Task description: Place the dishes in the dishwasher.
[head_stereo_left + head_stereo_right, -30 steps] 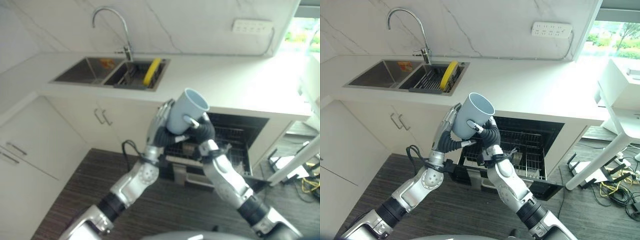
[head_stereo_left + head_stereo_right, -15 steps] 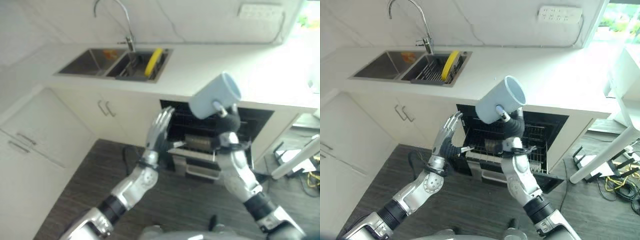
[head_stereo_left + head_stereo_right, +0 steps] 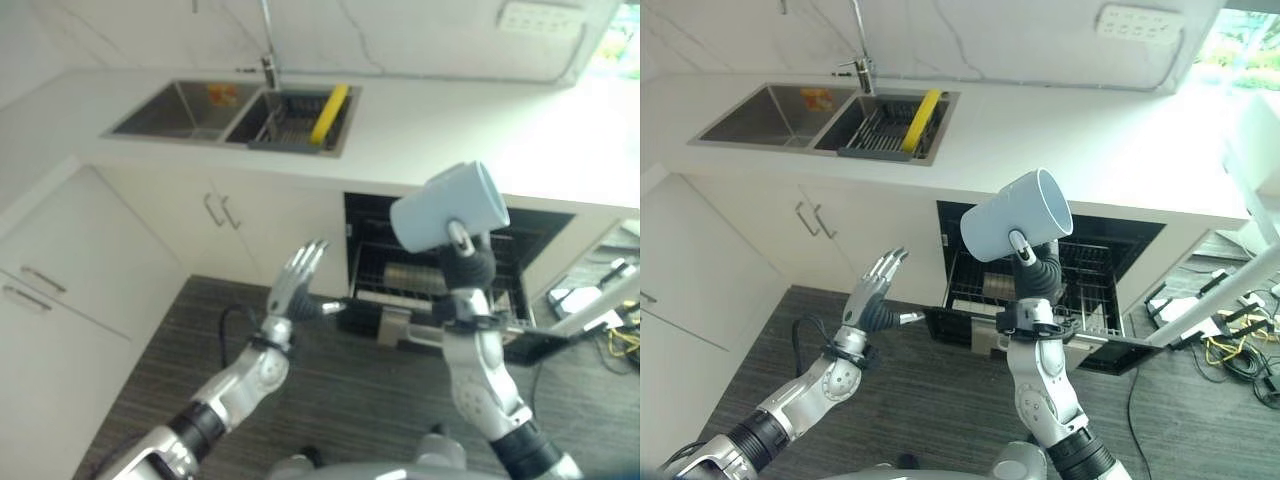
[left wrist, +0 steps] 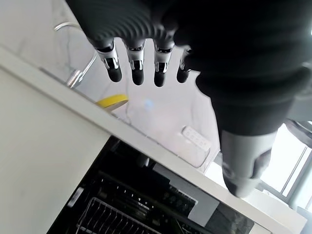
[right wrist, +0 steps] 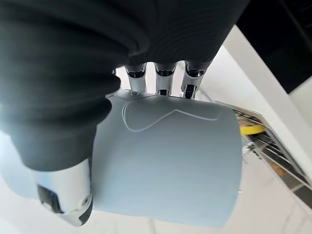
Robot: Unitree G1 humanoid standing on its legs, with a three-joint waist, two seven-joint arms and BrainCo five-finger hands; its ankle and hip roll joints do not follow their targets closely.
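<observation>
A pale blue mug (image 3: 447, 207) is held up on its side, mouth to the right, above the open dishwasher (image 3: 455, 280). My right hand (image 3: 466, 268) is shut on the mug from below; in the right wrist view its fingers (image 5: 161, 78) and thumb wrap the mug (image 5: 170, 165). My left hand (image 3: 292, 285) is open, fingers straight, to the left of the dishwasher, touching nothing. The dishwasher's wire rack (image 3: 1082, 300) is pulled out over the lowered door (image 3: 1140, 345). A yellow plate (image 3: 329, 100) stands on edge in the sink's rack (image 3: 290, 118).
A double sink (image 3: 190, 108) with a tap (image 3: 862, 65) is set in the white counter (image 3: 480, 135). White cabinet doors (image 3: 230, 225) line the left. A white table leg (image 3: 1230, 295) and cables (image 3: 1240, 345) are on the right over dark striped floor (image 3: 330, 400).
My right hand has tilted the mug further over and carried it right, above the dishwasher. My left hand has dropped lower and leftward, away from the mug. The camera has shifted.
</observation>
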